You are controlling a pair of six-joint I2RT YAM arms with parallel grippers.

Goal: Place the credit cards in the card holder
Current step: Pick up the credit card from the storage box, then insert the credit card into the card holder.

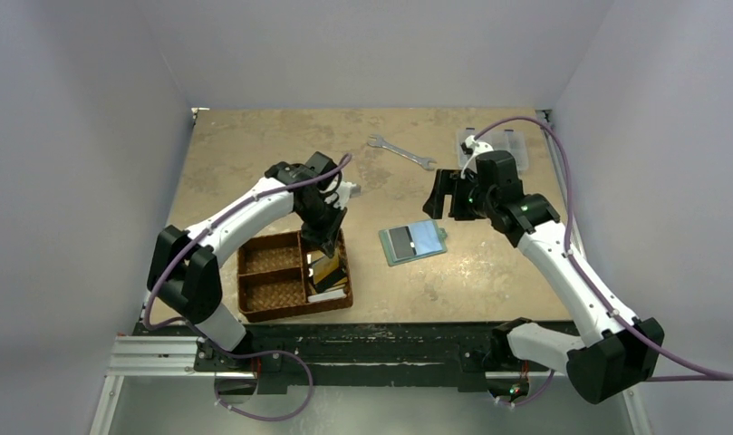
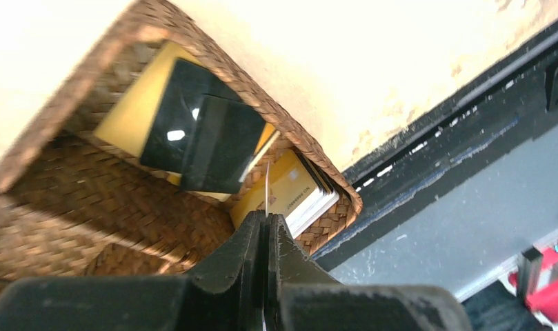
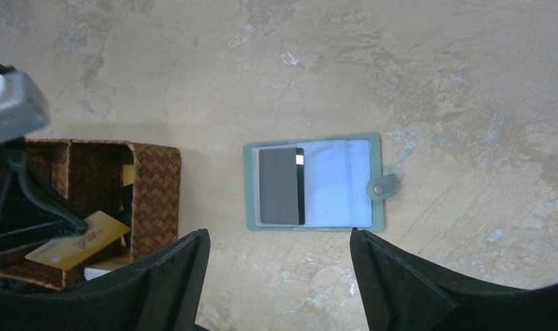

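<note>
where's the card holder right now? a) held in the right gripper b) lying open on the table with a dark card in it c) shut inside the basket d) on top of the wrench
b: the card holder lies open on the table, a dark card in one pocket, with the right gripper open and empty.

In the left wrist view the card point(image 2: 267, 185) clamped in the left gripper point(image 2: 265, 219) is seen edge-on only, its face hidden. A yellow card point(image 2: 127, 114) is partly covered by black cards point(image 2: 207, 134), and print on the stacked cards point(image 2: 293, 193) is too small to be read
</note>
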